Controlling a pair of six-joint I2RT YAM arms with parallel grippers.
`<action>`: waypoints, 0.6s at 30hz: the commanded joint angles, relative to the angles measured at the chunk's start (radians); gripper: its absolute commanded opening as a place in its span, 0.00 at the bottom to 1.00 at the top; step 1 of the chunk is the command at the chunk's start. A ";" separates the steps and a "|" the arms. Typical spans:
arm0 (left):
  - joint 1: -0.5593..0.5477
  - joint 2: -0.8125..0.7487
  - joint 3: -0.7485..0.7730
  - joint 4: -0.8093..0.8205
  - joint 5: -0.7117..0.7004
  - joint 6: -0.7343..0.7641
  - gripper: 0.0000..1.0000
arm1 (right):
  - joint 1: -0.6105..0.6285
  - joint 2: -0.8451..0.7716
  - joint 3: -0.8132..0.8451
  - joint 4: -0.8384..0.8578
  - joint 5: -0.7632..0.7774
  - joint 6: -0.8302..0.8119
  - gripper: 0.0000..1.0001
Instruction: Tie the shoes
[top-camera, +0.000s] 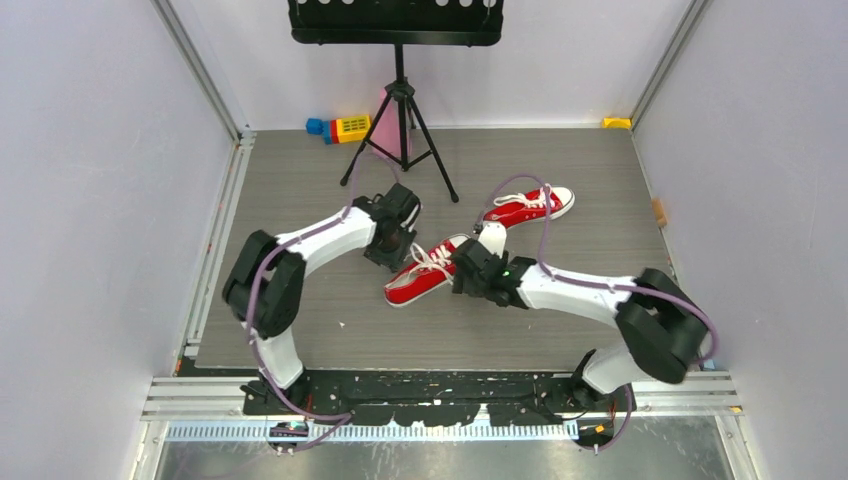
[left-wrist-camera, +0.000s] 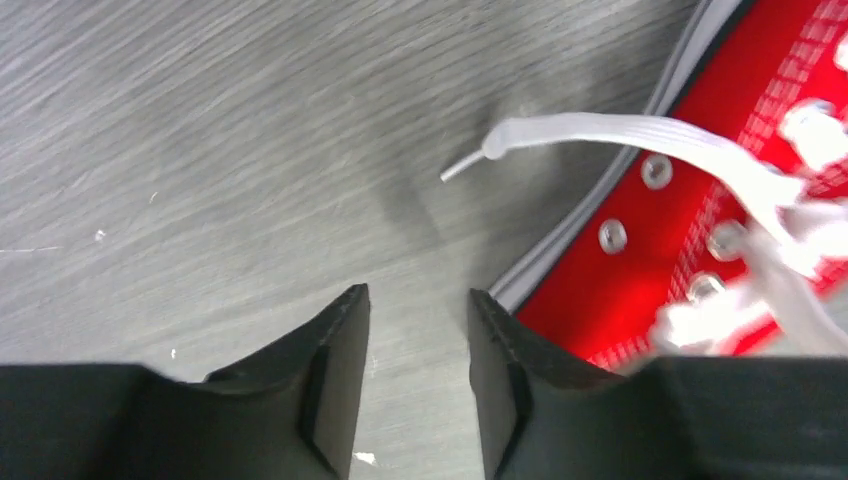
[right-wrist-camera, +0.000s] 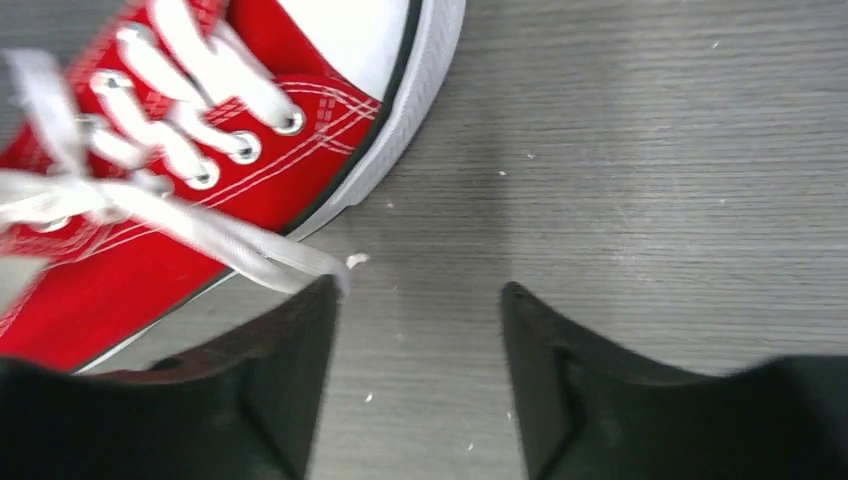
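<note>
Two red sneakers with white laces lie on the grey table. The near shoe (top-camera: 425, 272) sits between my grippers and the far shoe (top-camera: 530, 206) lies behind the right arm. My left gripper (top-camera: 393, 250) is open and empty just left of the near shoe. In the left wrist view its jaws (left-wrist-camera: 418, 293) stand apart over bare table, with the shoe's side (left-wrist-camera: 690, 260) to the right and a loose lace end (left-wrist-camera: 580, 130) ahead. My right gripper (right-wrist-camera: 418, 288) is open beside the shoe's toe (right-wrist-camera: 150, 260). A lace (right-wrist-camera: 230, 240) lies across its left fingertip (right-wrist-camera: 315, 310), not gripped.
A black tripod stand (top-camera: 400, 110) stands at the back centre, with coloured toy blocks (top-camera: 340, 128) beside it. A yellow piece (top-camera: 617, 123) sits in the back right corner and a small brown block (top-camera: 658, 212) by the right wall. White walls enclose the table.
</note>
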 joint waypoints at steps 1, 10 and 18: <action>0.011 -0.241 0.035 -0.060 -0.023 0.001 0.63 | -0.006 -0.199 0.030 -0.033 -0.060 -0.150 0.79; 0.150 -0.642 -0.223 0.163 0.051 -0.065 0.81 | -0.119 -0.449 -0.017 -0.011 -0.051 -0.225 0.88; 0.309 -0.878 -0.486 0.398 -0.065 -0.104 1.00 | -0.349 -0.651 -0.046 0.012 0.087 -0.328 0.88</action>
